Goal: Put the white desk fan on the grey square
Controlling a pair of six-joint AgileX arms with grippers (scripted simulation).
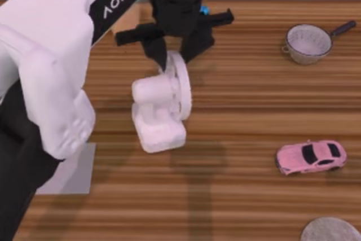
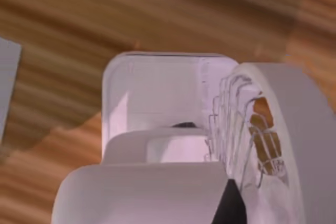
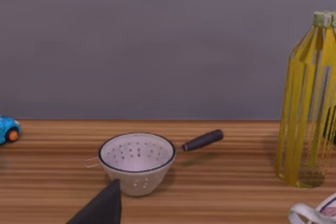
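Note:
The white desk fan point(image 1: 161, 108) stands upright left of the table's middle, its square base point(image 1: 159, 132) nearest the front and its round grille head point(image 1: 180, 83) facing right. My left gripper point(image 1: 174, 56) comes down from the back and is shut on the top of the head, one black finger on each side. In the left wrist view, a dark fingertip point(image 2: 230, 205) sits between the motor housing point(image 2: 142, 192) and the wire grille point(image 2: 236, 129). The grey square point(image 1: 76, 169) lies at the front left, partly hidden by my left arm. My right gripper point(image 3: 100, 209) is parked outside the top view.
A white colander point(image 1: 307, 43) with a dark handle sits at the back right. A pink toy car point(image 1: 311, 157) is at the right and a grey round disc point(image 1: 333, 231) at the front right corner. The right wrist view also shows a yellow bottle point(image 3: 310, 103) and a blue toy car point(image 3: 6, 128).

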